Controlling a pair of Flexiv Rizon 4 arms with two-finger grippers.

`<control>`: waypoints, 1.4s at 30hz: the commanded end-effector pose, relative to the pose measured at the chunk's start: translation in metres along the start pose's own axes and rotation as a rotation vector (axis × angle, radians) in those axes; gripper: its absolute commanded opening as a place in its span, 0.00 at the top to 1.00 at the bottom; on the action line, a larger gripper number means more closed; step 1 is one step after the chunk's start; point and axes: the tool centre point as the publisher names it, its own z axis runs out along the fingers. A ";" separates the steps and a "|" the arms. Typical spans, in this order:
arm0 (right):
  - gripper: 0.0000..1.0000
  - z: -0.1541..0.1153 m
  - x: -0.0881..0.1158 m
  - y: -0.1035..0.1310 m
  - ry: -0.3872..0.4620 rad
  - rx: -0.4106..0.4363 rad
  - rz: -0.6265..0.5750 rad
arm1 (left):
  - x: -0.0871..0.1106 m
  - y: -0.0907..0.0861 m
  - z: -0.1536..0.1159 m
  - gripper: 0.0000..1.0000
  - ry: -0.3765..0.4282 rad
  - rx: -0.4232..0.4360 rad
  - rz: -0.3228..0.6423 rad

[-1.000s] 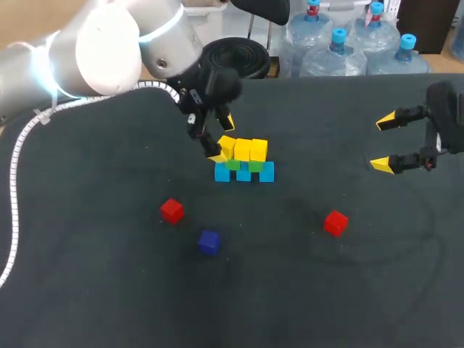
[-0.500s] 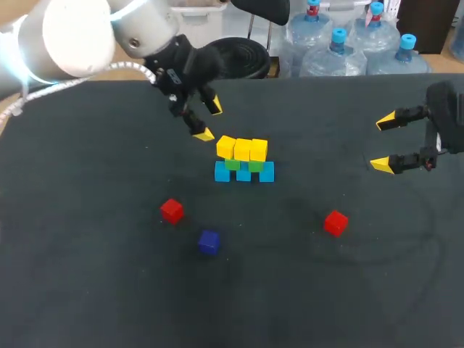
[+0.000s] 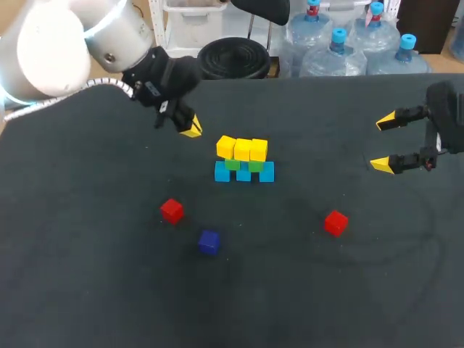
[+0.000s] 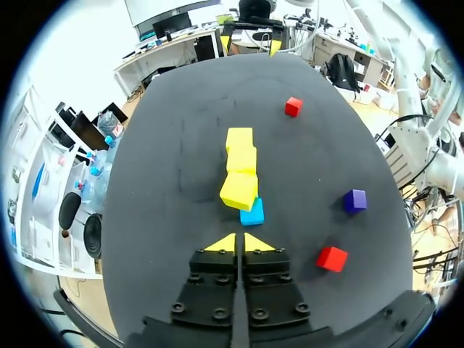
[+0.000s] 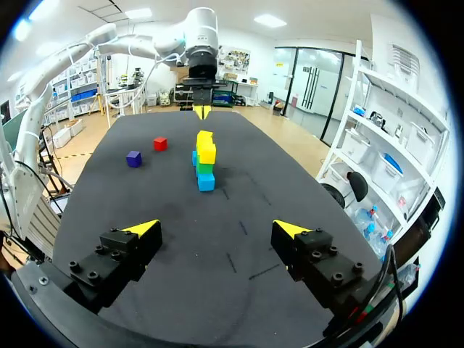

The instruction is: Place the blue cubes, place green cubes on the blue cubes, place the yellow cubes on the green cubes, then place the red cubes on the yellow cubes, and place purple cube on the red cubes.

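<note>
Head view: the left arm [image 3: 109,43] came in from the left with the left jaws together, above the counter [image 3: 87,290] and apart from the stack. The stack stood mid-counter: blue cubes [image 3: 266,172] at the base, green cubes [image 3: 233,164] on them, yellow cubes [image 3: 242,148] on top. The left red cube [image 3: 172,210], right red cube [image 3: 336,222] and purple cube [image 3: 209,241] lay loose in front, well apart. The right jaws stood apart at the right edge, holding nothing.

Left wrist view: the two yellow tips touched, nothing between them. The yellow cubes [image 4: 238,167] ran away ahead of them in a row, with one blue cube [image 4: 253,212] showing under the nearest.

Right wrist view: the tips were wide apart. The stack was end-on ahead; the purple cube [image 5: 133,158] and left red cube [image 5: 160,143] lay off to one side. The right red cube was not seen.

Handling (judged): the cubes look small, rigid and light, with smooth flat faces. Take each red cube across two opposite side faces, squarely, so it does not twist. The stack is loose, so a nudge could shift it.

Change from a second ago: the left jaws had been apart beside the end yellow cube; they since drew back toward the left and closed. The cubes and right arm had not moved
</note>
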 end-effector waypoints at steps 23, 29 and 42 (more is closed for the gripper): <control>0.00 0.001 0.000 0.000 -0.002 0.001 -0.001 | 0.008 0.007 0.032 1.00 -0.002 0.029 0.012; 0.00 0.001 0.000 0.000 -0.002 0.001 -0.001 | 0.004 0.008 0.035 1.00 0.000 0.034 0.015; 0.00 0.001 0.000 0.000 -0.002 0.001 -0.001 | -0.004 0.008 0.039 1.00 0.005 0.041 0.026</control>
